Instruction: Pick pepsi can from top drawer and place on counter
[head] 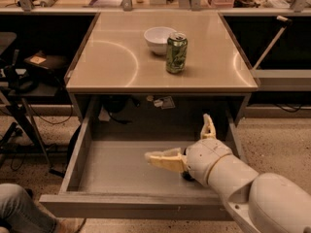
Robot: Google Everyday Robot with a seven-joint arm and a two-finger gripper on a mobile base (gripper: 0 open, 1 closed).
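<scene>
The pincer [177, 135] sits in the open top drawer [121, 171], fingers spread, holding nothing. The pepsi can is not plainly visible; a dark patch [186, 177] beneath the pincer may be it. Judged light, rigid and slippery: grasp mid-body. On the tabletop [112, 57]: one green can [176, 53], one white bowl [158, 39].

The counter [107, 57] lies bare left and in front of the green can [176, 53], white bowl [159, 39] just behind-left of it; below the can, the gripper [178, 137], fingers spread, fills the top drawer [136, 205] right half.
</scene>
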